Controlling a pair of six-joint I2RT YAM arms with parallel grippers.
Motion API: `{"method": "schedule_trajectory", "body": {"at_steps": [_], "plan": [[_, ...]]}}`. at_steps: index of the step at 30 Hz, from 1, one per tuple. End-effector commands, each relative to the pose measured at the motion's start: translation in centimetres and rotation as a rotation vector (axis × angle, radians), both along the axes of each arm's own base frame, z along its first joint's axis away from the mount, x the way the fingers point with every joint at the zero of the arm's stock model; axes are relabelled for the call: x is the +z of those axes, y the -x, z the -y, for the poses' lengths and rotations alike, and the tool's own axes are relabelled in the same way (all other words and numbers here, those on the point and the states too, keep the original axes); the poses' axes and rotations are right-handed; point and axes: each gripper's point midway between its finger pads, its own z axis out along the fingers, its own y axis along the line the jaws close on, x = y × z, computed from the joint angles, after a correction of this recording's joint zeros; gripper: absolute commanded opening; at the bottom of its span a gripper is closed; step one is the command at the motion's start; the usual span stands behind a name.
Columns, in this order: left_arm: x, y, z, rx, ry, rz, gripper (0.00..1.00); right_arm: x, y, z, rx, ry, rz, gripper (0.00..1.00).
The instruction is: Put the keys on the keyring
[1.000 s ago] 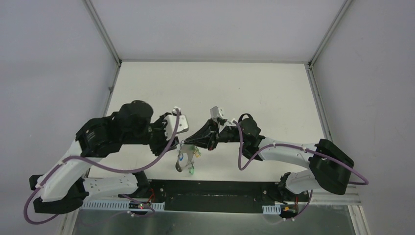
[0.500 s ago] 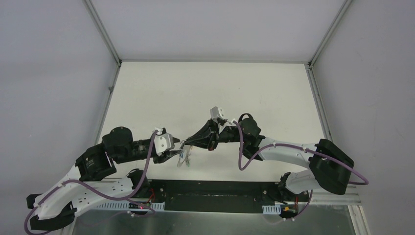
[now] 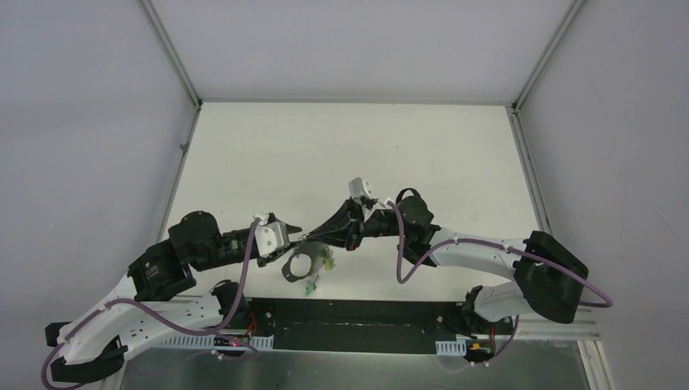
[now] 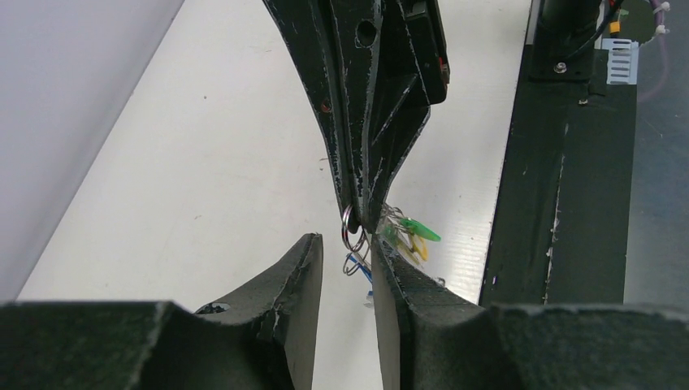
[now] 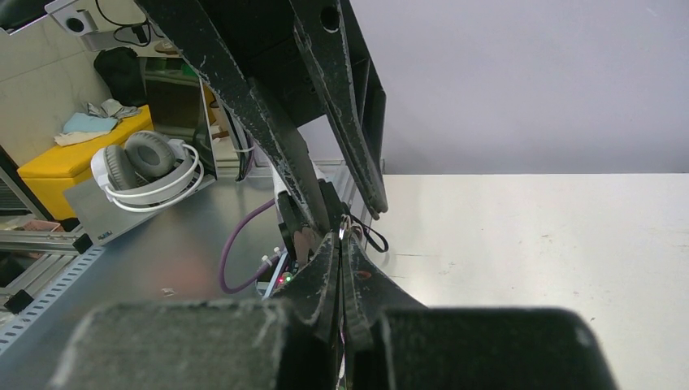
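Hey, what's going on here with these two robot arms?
The right claw, shut, holds the keyring up over the near edge of the table, with coloured keys dangling beside its tips. The left claw faces it tip to tip, fingers apart on either side of the small silver rings hanging there. It grips nothing yet.

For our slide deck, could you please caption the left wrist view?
The right pincer, shut, dangles the keys at the gap of the open left pincer.

Two arms, one keyring — three keys.
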Motion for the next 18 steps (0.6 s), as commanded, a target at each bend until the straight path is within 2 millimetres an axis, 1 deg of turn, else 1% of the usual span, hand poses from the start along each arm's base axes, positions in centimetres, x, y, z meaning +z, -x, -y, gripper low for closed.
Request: {"method": "schedule_trajectory", "body": {"at_steps": [1,5,8,10,13,15,18], "plan": [[1.1,-0.5,-0.3,0.021,0.012,0.058,0.31,4.2,1.1,1.0,0.021,-0.129,0.076,0.0],[1.7,-0.6,-0.8,0.034,0.015,0.082,0.39,4.2,1.1,1.0,0.021,-0.127,0.074,0.0],[2.2,-0.6,-1.3,0.044,0.023,0.109,0.4,4.1,1.1,1.0,0.021,-0.126,0.072,0.0],[2.4,-0.6,-1.7,0.053,0.024,0.12,0.37,4.1,1.1,1.0,0.021,-0.125,0.073,0.0],[2.0,-0.7,-2.0,0.063,0.01,0.121,0.33,4.2,1.0,1.0,0.019,-0.126,0.072,0.0],[1.8,-0.6,-2.0,0.059,0.007,0.115,0.32,4.1,1.1,1.0,0.02,-0.125,0.071,0.0],[1.5,-0.4,-1.7,0.043,0.0,0.11,0.28,4.1,1.1,1.0,0.02,-0.126,0.072,0.0]]}}
